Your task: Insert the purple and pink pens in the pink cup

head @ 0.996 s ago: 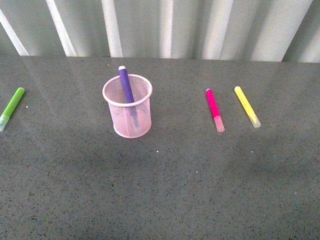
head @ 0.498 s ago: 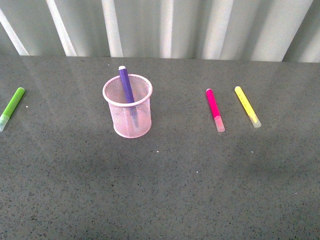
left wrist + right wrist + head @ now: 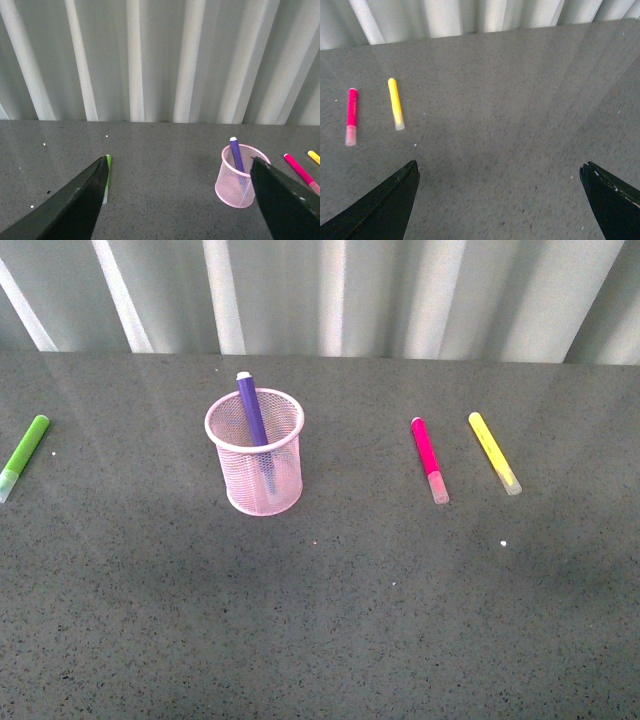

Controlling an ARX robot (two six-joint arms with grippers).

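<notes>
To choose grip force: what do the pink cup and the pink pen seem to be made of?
The pink cup looks like painted wire mesh, probably metal: the purple pen shows through its wall. The pink pen looks like smooth plastic, its cap translucent; the material is only my guess.

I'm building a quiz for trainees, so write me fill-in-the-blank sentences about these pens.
The pen standing in the pink cup is ____.
The pink pen lies on the table beside the ____ marker.
The green marker lies furthest ____ in the front view.
The left gripper and right gripper are both ____.
Missing: purple; yellow; left; open.
</notes>
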